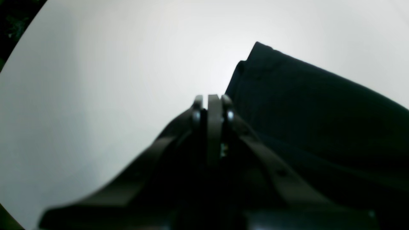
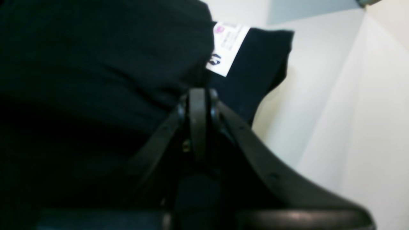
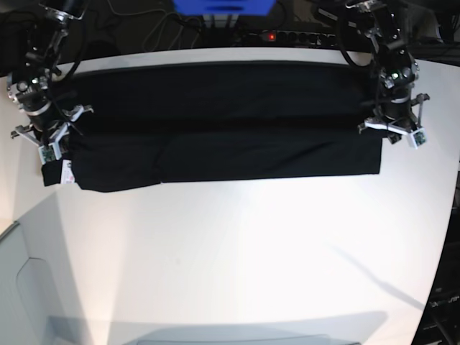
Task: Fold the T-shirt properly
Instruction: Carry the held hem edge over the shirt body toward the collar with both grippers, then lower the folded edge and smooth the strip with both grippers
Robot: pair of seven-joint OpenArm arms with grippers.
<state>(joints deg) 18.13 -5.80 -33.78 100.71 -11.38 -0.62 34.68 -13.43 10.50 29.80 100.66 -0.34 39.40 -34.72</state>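
The black T-shirt (image 3: 215, 122) lies as a long band across the far side of the white table (image 3: 237, 251), creased lengthwise between the two grippers. My left gripper (image 3: 392, 133) stands at the band's right end; in the left wrist view its fingers (image 1: 212, 99) are shut against the cloth's edge (image 1: 303, 105). At the band's left end my right gripper (image 3: 52, 144) is also shut, and in the right wrist view its tips (image 2: 198, 92) press into bunched cloth (image 2: 96, 64). A white label (image 2: 227, 48) shows just beyond them.
A blue box (image 3: 223, 6) and a power strip (image 3: 287, 36) sit behind the table's far edge. The table's curved edge (image 3: 449, 215) runs down the right side. A white panel (image 3: 18, 287) stands at the near left corner.
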